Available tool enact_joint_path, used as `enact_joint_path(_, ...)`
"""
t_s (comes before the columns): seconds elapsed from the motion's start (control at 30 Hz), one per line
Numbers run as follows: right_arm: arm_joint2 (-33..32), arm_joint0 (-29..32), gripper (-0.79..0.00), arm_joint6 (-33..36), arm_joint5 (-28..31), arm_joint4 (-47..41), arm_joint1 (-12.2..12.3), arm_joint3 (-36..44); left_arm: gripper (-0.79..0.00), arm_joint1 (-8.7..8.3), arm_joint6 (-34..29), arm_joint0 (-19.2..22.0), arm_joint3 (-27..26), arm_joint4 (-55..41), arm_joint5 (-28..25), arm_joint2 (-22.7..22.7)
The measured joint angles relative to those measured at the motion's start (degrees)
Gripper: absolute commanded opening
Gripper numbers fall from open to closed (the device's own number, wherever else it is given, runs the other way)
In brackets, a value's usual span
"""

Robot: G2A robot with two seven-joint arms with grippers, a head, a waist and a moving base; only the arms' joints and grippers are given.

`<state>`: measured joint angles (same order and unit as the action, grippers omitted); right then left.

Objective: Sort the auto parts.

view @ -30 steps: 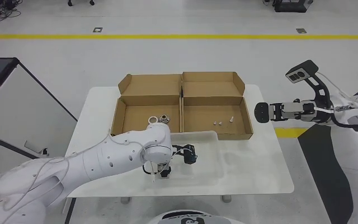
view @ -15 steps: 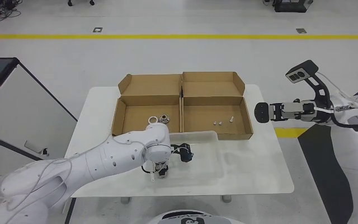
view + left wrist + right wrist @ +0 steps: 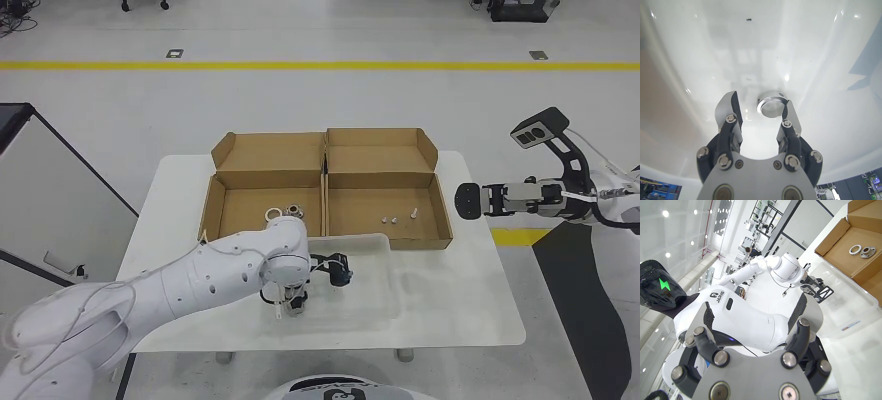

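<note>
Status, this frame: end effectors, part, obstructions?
Left end effector open, off-centre above metal ring in white bin. Right end effector open, empty, beside table. Nothing in the way.

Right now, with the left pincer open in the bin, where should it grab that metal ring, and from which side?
Clamp the metal ring across its outer wall, coming straight down: it lies flat on the bin floor, bore up. The left pincer sits off-centre, so probably shift it until it straddles the ring.
</note>
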<state>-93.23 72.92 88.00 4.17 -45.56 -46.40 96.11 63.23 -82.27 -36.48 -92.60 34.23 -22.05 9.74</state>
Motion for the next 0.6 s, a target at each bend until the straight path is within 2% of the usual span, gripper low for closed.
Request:
enact_joint_path(0.17, 0.0, 0.0, 0.0, 0.0, 0.0, 0.0, 0.0, 0.0, -0.425, 1.11, 1.47, 0.68, 2.45, -0.44, -1.45, 0.0)
enact_joint_path(0.3, 0.0, 0.0, 0.0, 0.0, 0.0, 0.0, 0.0, 0.0, -0.425, 1.35, 2.14, 1.1, 2.5, -1.36, -2.12, 0.0)
enact_joint_path(0.6, 0.0, 0.0, 0.0, 0.0, 0.0, 0.0, 0.0, 0.0, -0.434, -0.6, 0.96, 3.12, 0.42, -2.81, -0.95, 0.0)
